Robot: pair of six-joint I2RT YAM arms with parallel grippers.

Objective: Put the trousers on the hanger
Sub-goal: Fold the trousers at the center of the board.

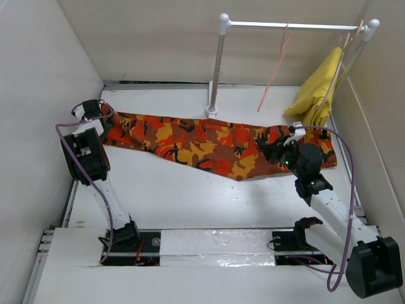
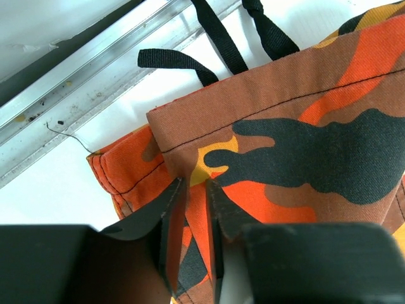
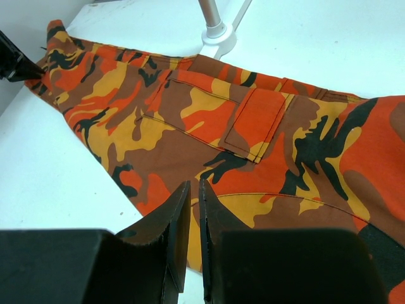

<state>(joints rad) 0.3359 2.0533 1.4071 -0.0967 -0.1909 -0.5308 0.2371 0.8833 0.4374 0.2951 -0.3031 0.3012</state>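
The left gripper (image 2: 192, 212) is clenched on the trousers (image 1: 209, 142): its two dark fingers (image 2: 169, 221) stand nearly together, and a thin fold of orange cloth at the hem of one leg is pinched between them. Just beyond these fingers lies the brown hem with a black patch, and further ahead some black straps (image 2: 218, 44) lie on the white table (image 2: 57, 183). The right gripper (image 3: 194, 215) is also closed to a narrow slit, with nothing between its fingers, which are held above the cloth. Ahead of them and a little to the right there is a flap pocket (image 3: 256, 120). The trousers lie flat and stretched on the table from one gripper to the other. The hanger (image 1: 276, 69) hangs from the rail (image 1: 291, 26) well beyond the right fingers, apart from the trousers, and a yellow garment (image 1: 318, 85) hangs on its right side.
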